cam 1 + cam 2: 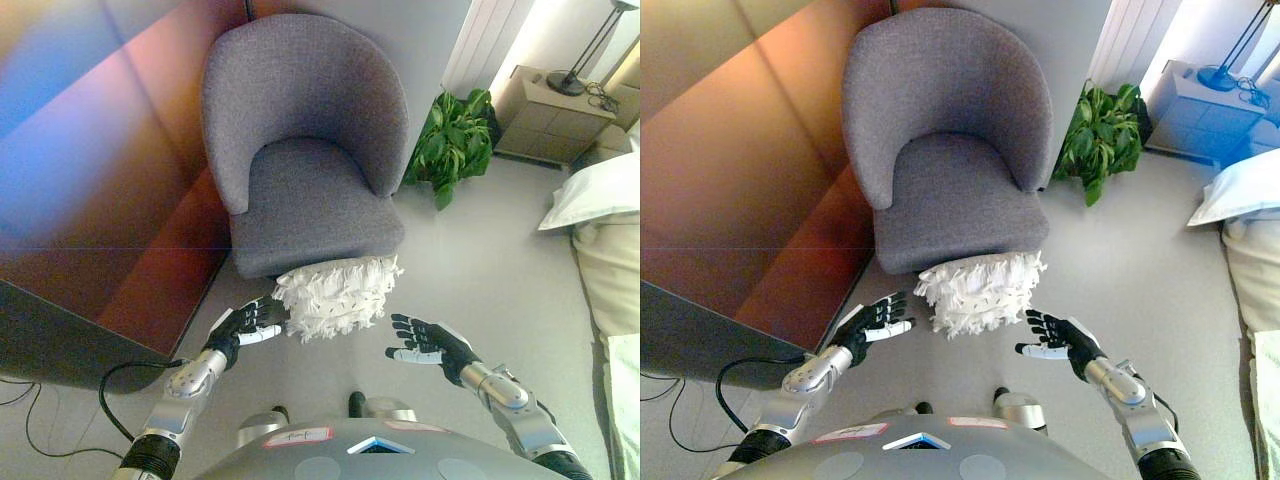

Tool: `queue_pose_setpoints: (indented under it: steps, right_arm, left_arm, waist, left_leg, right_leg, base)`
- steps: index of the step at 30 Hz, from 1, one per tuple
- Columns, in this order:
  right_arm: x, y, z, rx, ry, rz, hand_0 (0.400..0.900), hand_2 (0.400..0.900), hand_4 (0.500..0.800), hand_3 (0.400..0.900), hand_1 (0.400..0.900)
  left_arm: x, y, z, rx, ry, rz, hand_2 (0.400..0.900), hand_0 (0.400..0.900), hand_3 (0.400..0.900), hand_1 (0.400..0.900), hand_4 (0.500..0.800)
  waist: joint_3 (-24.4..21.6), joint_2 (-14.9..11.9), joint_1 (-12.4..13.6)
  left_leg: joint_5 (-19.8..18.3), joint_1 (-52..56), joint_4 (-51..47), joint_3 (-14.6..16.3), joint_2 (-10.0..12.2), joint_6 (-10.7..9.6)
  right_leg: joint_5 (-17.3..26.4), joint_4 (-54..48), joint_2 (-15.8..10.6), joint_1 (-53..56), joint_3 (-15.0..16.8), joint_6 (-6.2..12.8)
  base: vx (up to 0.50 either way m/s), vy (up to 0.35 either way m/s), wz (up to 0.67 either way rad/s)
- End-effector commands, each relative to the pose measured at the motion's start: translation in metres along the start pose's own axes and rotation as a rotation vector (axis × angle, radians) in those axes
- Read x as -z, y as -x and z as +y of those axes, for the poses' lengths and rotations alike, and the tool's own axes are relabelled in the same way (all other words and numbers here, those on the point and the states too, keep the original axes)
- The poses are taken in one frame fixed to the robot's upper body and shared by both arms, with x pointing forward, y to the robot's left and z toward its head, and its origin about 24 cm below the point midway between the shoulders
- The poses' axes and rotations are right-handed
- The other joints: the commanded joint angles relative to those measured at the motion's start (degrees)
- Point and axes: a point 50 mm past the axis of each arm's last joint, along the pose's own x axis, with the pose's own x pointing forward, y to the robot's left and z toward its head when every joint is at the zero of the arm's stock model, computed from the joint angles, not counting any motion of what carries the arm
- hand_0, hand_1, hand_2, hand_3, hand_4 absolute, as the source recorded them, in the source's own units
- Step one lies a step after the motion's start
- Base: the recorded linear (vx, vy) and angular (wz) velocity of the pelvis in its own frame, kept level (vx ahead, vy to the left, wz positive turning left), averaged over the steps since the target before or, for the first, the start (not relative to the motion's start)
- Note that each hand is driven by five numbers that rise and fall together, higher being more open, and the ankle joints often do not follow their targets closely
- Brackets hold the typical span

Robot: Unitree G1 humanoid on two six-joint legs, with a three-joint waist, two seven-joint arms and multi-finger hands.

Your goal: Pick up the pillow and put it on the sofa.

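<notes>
A white, shaggy pillow [335,295] lies on the floor against the front edge of a grey upholstered armchair [305,150], which serves as the sofa here. My left hand [250,322] is open, its fingertips at the pillow's left end. On the other side my right hand [425,342] is open too, a short gap away from the pillow's right end. Both hands flank the pillow with palms turned inward. The armchair's seat [955,205] has nothing on it.
A dark wooden cabinet wall [90,200] runs along the left. A green potted plant [455,140] stands right of the armchair, with a bedside table [550,115] and lamp behind. A bed with a white pillow [600,190] fills the right edge.
</notes>
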Motion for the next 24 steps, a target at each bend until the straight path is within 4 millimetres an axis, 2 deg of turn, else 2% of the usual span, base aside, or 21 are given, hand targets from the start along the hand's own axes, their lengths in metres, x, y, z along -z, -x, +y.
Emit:
queue_pose_setpoints:
  steps: [1,24]
  right_arm:
    - [-0.0324,-0.0019,-0.0205,0.076,0.041,-0.161,0.9,0.9,0.8,0.9,0.9]
    - [-0.0383,-0.0021,-0.016,0.043,0.04,-0.196,0.9,0.9,0.8,0.9,0.9]
  left_arm:
    - [-0.0393,-0.0012,0.0167,-0.055,-0.068,-0.192,0.9,0.9,0.9,0.9,0.8]
    - [-0.0417,-0.0054,0.0089,-0.009,-0.046,-0.202,0.9,0.9,0.9,0.9,0.8]
  waist:
    - [-1.97,-0.47,-0.01]
    - [-1.39,-0.45,-0.55]
  left_leg:
    - [-1.02,-3.95,0.05,1.48,0.3,-0.54]
    - [-0.53,-4.1,0.34,1.23,1.6,-1.34]
  right_leg:
    - [0.49,0.75,-0.89,-1.94,-2.58,3.14]
    - [-0.11,0.88,0.53,-2.14,-2.25,2.28]
  base:
    - [0.0,0.0,0.0]
    - [0.0,-0.017,0.0]
